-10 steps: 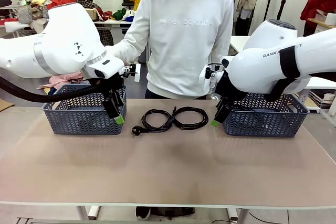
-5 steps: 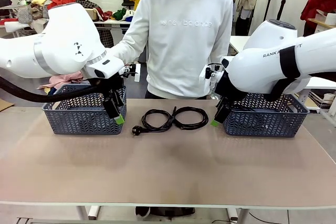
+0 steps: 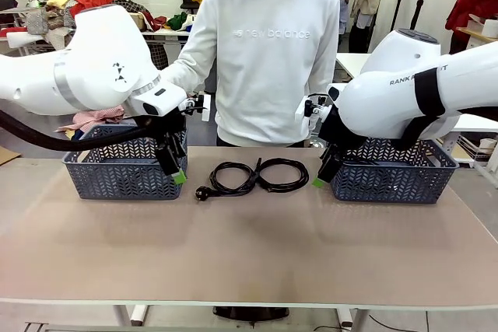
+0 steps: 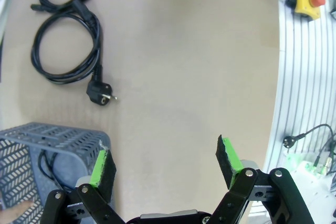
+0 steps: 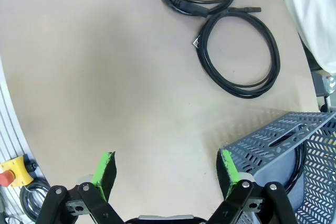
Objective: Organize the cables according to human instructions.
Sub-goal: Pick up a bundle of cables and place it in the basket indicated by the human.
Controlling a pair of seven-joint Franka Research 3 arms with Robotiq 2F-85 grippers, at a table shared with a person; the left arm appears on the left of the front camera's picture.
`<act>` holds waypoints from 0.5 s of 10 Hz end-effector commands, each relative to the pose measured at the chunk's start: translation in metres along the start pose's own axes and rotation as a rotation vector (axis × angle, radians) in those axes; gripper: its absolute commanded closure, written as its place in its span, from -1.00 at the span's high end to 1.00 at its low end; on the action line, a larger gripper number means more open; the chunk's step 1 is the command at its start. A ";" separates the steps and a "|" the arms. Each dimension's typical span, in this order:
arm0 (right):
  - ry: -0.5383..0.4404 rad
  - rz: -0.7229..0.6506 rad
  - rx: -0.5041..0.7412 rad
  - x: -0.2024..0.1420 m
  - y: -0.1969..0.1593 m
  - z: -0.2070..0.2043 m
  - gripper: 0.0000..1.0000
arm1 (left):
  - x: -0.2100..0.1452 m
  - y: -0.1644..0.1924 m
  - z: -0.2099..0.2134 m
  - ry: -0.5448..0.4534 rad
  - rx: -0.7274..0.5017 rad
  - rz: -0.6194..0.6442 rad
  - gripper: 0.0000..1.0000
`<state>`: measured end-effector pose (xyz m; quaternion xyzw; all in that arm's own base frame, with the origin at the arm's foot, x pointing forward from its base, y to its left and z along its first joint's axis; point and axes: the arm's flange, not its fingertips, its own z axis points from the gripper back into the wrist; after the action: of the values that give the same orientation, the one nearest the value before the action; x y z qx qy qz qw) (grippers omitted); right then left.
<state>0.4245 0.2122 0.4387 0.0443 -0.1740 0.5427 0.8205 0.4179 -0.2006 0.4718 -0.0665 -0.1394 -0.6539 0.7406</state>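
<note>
**Front view.** Two cables (image 3: 257,179) lie coiled side by side on the bench (image 3: 249,262), at 12 o'clock from its middle, just in front of the human (image 3: 268,52). The coils touch where they meet. A plug (image 3: 201,192) trails from the coil toward 9 o'clock. The left basket (image 3: 117,180) sits at 10 o'clock and the right basket (image 3: 397,184) at 2 o'clock. The left gripper (image 3: 176,169) hangs at its basket's inner corner, and the right gripper (image 3: 324,171) does likewise. The person's hands are hidden behind the arms, so no pointing is readable from here.

**Left wrist view.** The left gripper (image 4: 164,161) has its jaws spread wide with nothing between them but bare bench. The plug-ended coil (image 4: 97,45) is at 11 o'clock, well apart. A cord (image 4: 44,166) lies inside the basket at 8 o'clock.

**Right wrist view.** The right gripper (image 5: 166,169) also has its jaws fully apart and empty. The nearer coil (image 5: 206,61) is at 1 o'clock. A cord (image 5: 302,161) shows inside the basket at 4 o'clock.

**Judgement.**
- Roughly half the sorting is done, with one cable in each basket and two left out.
- The step in hand is starting the left arm toward the plug-ended coil, on the cue of the person's hand at the left basket.
- The next move follows that cue, with the plug-ended coil going to the left basket.
- It then calls for a descent onto the coil's bundled strands, not its hollow middle.
- The lift must part that coil cleanly from its touching neighbour.
</note>
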 end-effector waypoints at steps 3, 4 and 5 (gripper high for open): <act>-0.002 -0.004 -0.009 0.000 -0.001 0.001 1.00 | 0.050 0.026 -0.026 0.051 0.032 0.005 1.00; -0.002 -0.004 -0.009 0.000 -0.001 0.001 1.00 | 0.066 0.032 -0.036 0.073 0.047 -0.016 1.00; -0.002 -0.004 -0.009 0.000 -0.001 0.001 1.00 | 0.079 0.036 -0.044 0.089 0.048 -0.028 1.00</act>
<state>0.4248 0.2117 0.4389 0.0443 -0.1742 0.5422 0.8208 0.4572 -0.2720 0.4548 -0.0361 -0.1295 -0.6629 0.7365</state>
